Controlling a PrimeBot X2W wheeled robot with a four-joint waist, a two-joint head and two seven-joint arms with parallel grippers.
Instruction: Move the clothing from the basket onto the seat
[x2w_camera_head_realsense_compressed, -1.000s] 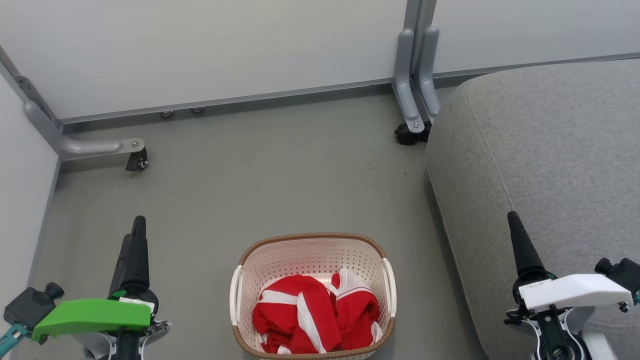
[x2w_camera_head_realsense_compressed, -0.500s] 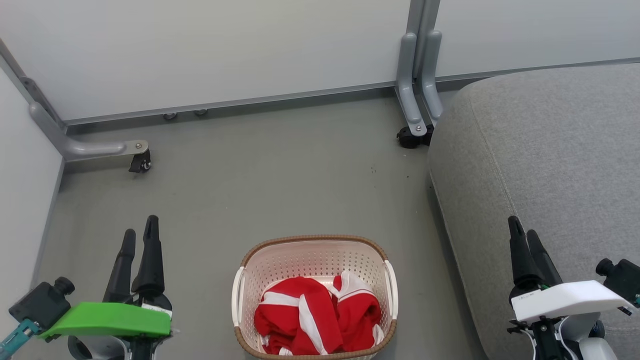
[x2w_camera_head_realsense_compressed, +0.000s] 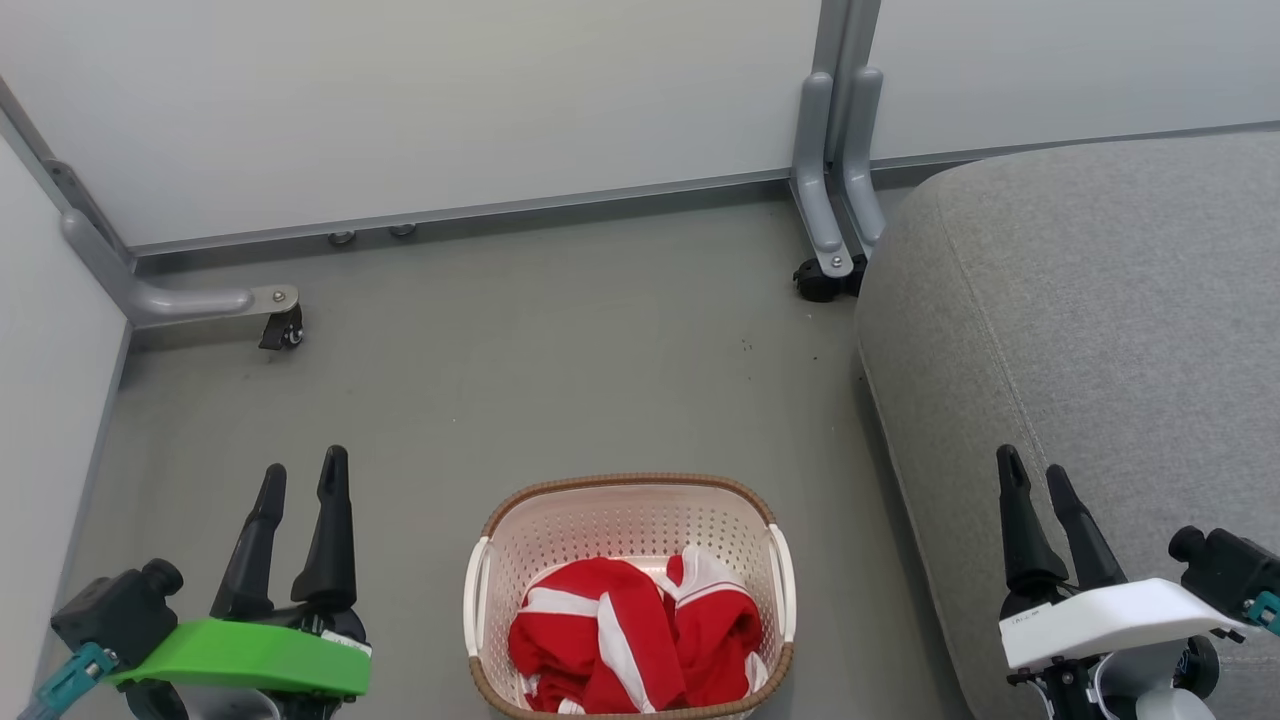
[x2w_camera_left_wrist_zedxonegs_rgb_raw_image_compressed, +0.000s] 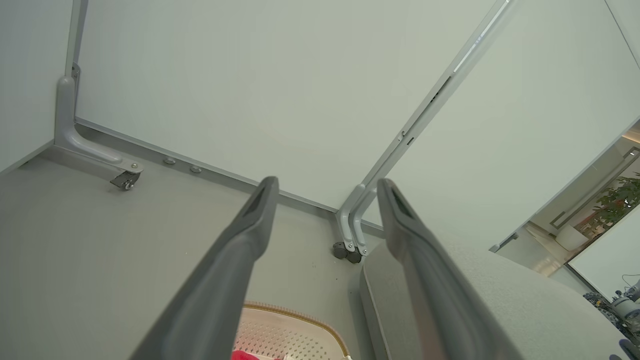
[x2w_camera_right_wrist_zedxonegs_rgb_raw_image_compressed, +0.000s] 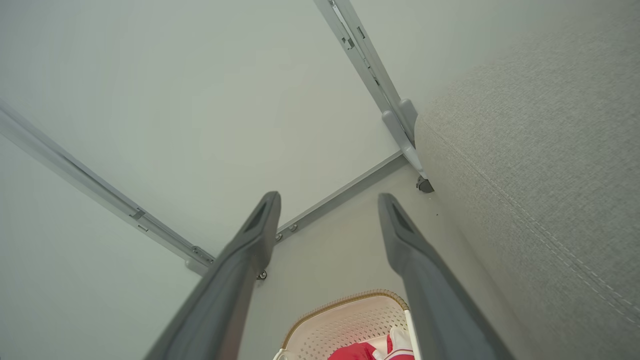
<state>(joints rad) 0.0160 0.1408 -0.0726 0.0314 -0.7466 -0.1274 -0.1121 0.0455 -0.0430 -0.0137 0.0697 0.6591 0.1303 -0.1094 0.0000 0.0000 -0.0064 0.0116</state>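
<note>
Red clothing (x2w_camera_head_realsense_compressed: 620, 640) unmoved in basket (x2w_camera_head_realsense_compressed: 620, 520), left gripper (x2w_camera_head_realsense_compressed: 305, 462) and right gripper (x2w_camera_head_realsense_compressed: 1028, 462) turned, wide-open, empty

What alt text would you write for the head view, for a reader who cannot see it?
A white basket holding red-and-white clothing stands on a grey floor, with a large grey seat to its right. The left gripper and right gripper flank it, both open and empty.
</note>
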